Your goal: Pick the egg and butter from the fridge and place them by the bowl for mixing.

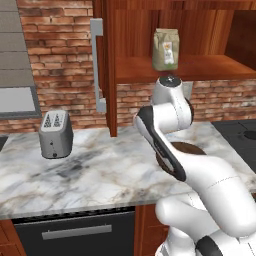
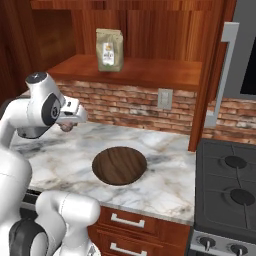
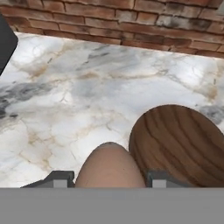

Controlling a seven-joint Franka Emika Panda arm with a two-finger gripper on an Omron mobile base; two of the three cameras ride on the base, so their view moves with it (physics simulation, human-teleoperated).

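Observation:
In the hand view a brownish-tan egg (image 3: 110, 166) sits between my gripper's (image 3: 109, 180) two fingertips, which are shut on it above the marble counter (image 3: 65, 100). The dark brown wooden bowl (image 3: 179, 140) lies just right of the egg there. From the right base view, the gripper (image 2: 69, 124) hangs over the counter to the left of the bowl (image 2: 120, 165) and a little behind it, with the egg (image 2: 65, 128) peeking out below. My arm covers most of the bowl (image 1: 192, 148) in the left base view. The butter and the fridge are out of view.
A grey toaster (image 1: 56, 134) stands at the counter's left. A black stove (image 2: 230, 190) adjoins the counter on the right. A paper bag (image 2: 110, 49) rests on the wooden shelf above, and a brick wall (image 3: 131, 22) backs the counter.

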